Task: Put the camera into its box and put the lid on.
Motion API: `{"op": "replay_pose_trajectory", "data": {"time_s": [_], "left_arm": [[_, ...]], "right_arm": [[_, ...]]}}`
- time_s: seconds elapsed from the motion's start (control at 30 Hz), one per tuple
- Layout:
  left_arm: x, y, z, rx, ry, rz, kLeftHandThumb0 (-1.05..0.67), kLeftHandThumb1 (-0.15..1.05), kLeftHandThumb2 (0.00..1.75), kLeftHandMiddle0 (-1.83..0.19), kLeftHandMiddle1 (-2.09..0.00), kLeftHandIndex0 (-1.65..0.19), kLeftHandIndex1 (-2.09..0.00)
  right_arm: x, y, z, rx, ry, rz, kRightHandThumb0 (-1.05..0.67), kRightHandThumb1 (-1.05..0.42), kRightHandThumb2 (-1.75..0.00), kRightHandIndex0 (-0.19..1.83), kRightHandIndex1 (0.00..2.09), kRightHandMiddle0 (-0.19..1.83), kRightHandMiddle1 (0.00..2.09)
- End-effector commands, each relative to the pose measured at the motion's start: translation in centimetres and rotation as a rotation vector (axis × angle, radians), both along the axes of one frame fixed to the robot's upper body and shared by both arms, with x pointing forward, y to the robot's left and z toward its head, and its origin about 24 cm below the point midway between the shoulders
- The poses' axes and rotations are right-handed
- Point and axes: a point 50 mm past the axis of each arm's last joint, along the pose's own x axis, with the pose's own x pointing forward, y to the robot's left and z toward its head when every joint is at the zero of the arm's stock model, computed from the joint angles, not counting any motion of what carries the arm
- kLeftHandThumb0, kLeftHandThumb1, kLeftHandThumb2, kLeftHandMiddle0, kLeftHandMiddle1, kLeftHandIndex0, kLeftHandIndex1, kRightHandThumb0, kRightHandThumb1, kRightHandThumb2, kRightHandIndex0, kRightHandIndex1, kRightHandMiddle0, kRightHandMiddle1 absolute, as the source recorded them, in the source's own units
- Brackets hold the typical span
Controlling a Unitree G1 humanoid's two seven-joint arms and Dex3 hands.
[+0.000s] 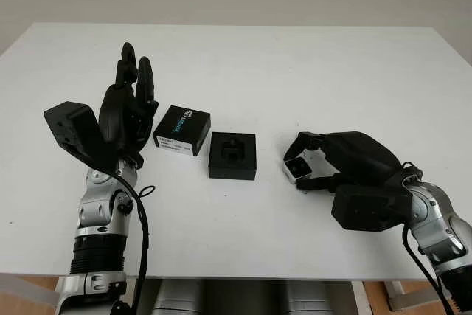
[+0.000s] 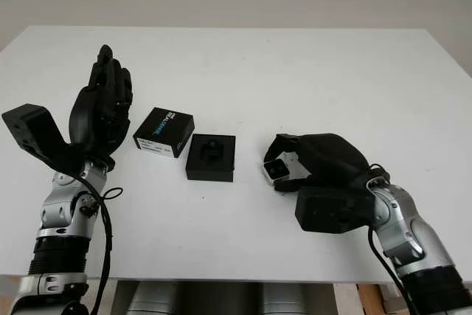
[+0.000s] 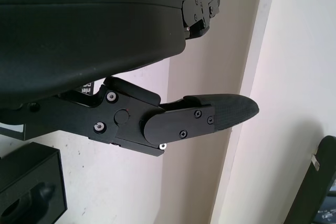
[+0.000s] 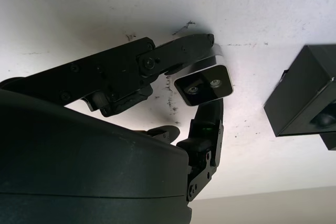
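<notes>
The small silver-and-black camera (image 1: 298, 169) is partly covered by the black fingers (image 4: 178, 51) of the right hand (image 1: 346, 160), so only its front end with the lenses shows. The open black square box (image 1: 233, 156) is cut off by the edge in both wrist views, leaving just a corner. In the head views its moulded insert is too dark to make out in detail. The print on the black rectangular lid (image 1: 181, 130) is too small to read. The left hand (image 1: 127, 112) hides the table (image 1: 310, 64) behind it.
</notes>
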Motion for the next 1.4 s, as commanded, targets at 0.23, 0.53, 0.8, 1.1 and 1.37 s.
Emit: {"op": "replay_pose_trajectory", "data": {"time_s": [0.23, 0.53, 0.8, 1.1, 1.37], "left_arm": [[0.0, -0.1, 0.7, -0.003, -0.028, -0.002, -0.67, 1.05, 0.51, 0.19, 0.0, 0.19, 0.0], [0.0, 0.0, 0.7, -0.012, -0.031, -0.007, -0.67, 1.05, 0.51, 0.19, 0.0, 0.19, 0.0], [-0.1, 0.0, 0.6, -0.007, -0.028, -0.004, -0.66, 1.05, 0.51, 0.19, -0.01, 0.19, 0.0], [-0.2, -0.2, 0.5, 0.002, -0.028, -0.009, -0.66, 1.05, 0.5, 0.19, -0.01, 0.19, 0.0], [-0.2, -0.7, 0.4, -0.018, -0.023, -0.01, -0.67, 1.05, 0.51, 0.19, -0.01, 0.19, -0.01]], "right_arm": [[0.2, -0.2, 0.0, -0.018, -0.02, 0.0, -0.34, -0.9, -0.06, 0.49, 0.08, 0.44, 1.45], [0.8, -0.5, 0.2, 0.032, -0.105, -0.045, -0.35, -0.89, -0.05, 0.55, 0.11, 0.46, 1.46], [1.7, -1.0, -0.2, 0.234, -0.099, -0.204, -0.37, -0.9, -0.06, 0.54, 0.09, 0.45, 1.55], [2.4, 0.2, 0.6, 0.51, -0.011, -0.29, -0.37, -0.96, -0.05, 0.44, 0.03, 0.25, 1.79], [3.1, 2.4, 3.0, 0.623, -0.038, -0.314, -0.37, -0.93, -0.05, 0.46, 0.05, 0.32, 1.8]]}}
